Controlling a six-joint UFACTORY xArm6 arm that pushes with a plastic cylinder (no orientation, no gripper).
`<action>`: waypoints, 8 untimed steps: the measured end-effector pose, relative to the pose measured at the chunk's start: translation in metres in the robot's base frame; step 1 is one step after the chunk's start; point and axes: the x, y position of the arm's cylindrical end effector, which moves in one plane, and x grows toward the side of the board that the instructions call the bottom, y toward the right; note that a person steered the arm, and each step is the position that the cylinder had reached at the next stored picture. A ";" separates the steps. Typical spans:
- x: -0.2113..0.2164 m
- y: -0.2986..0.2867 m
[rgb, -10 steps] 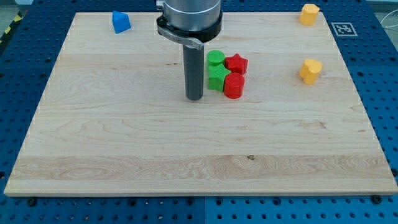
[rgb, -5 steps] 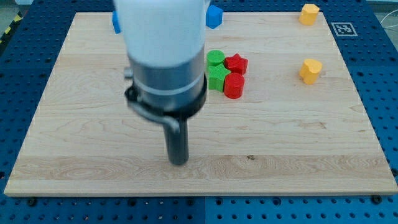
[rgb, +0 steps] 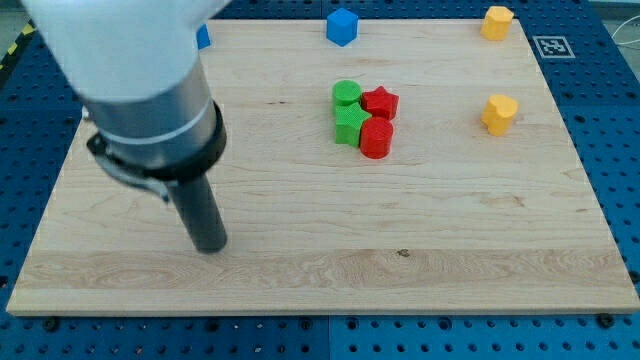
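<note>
I have just one camera view. The wooden board (rgb: 480, 250) is the only thing here that holds other things, and all the blocks sit on it. The board is pale wood with long grain lines, and it rests on a blue table with rows of small holes (rgb: 625, 180).

I will use the bunch of four blocks in the middle as my landmark. It has two green blocks and two red blocks, all touching. The green round block (rgb: 346, 95) is at the bunch's top left, and the green ribbed block (rgb: 349, 125) is just below it. The red star block (rgb: 380, 102) is at the top right, and the red round block (rgb: 376, 138) is just below that. Their sides look ridged.

I count two yellow blocks. One yellow block (rgb: 499, 114) sits to the view's right of the bunch, well apart from it; its shape looks a bit like a heart. The other yellow block (rgb: 496, 22) is up in the board's far right corner.

I count two blue blocks. The blue cube (rgb: 342, 26) is above the bunch, near the board's top edge. The other blue block (rgb: 203, 37) is to the upper left of the bunch, mostly hidden behind my arm, so I cannot tell its shape.

My tool is a plain dark rod with nothing to grab with, so it holds nothing. My tip (rgb: 210, 249) sits on bare wood, down and to the view's left of the bunch, well apart from it. It touches no block. The green ribbed block is the nearest one.

A small black and white tag (rgb: 552, 46) sits beside the board's top right corner.
</note>
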 end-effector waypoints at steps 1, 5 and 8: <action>-0.042 -0.029; -0.236 -0.139; -0.334 -0.071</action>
